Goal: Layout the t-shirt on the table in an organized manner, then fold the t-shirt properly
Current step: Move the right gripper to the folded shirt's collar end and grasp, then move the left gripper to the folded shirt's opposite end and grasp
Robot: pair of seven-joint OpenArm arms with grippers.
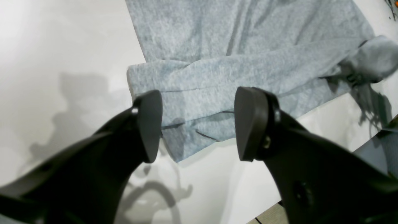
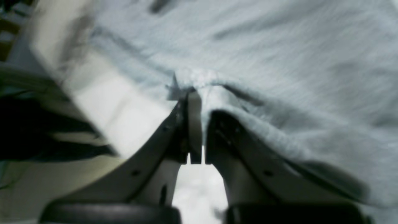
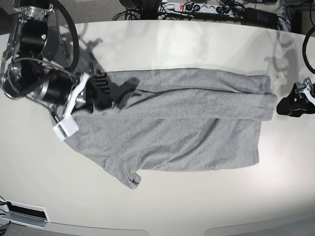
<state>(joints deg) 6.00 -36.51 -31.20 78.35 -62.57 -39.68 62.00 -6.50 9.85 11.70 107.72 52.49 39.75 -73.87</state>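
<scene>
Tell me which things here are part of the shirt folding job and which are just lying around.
Part of the job:
t-shirt
table
right gripper, jaws shut on the t-shirt
left gripper, jaws open

Just lying about:
power strip and cables beyond the far edge

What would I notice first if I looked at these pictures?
A big grey t-shirt lies spread across the middle of the white table, its top part folded over along its length. At one end, on the base view's left, the right gripper is shut on a bit of the cloth. At the other end the left gripper waits partly open just above the shirt's edge.
</scene>
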